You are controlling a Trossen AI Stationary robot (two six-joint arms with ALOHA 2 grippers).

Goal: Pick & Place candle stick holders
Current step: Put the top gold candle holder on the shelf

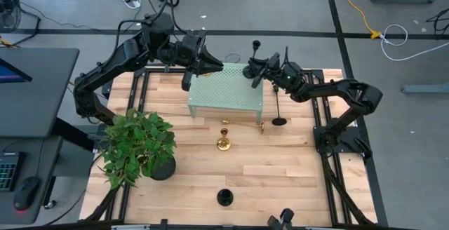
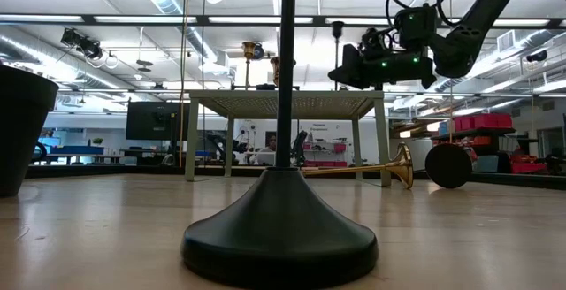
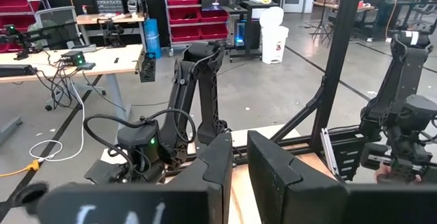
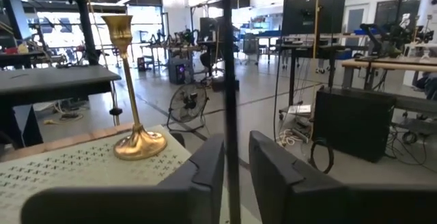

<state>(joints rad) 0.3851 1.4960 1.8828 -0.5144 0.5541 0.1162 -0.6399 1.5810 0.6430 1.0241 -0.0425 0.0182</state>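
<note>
Your right pincer (image 1: 257, 67) sits at the right edge of the pale green stand (image 1: 226, 90), fingers parted slightly around a thin black candle holder stem (image 4: 229, 80). A gold candle holder (image 4: 134, 87) stands upright on the stand. Your left pincer (image 1: 203, 63) hovers at the stand's rear-left corner; I cannot tell its grip state.

The wooden table (image 1: 280, 174) carries a potted plant (image 1: 137, 146), green stand (image 1: 226, 93) and scattered candle stick holders (image 1: 224, 143).
</note>
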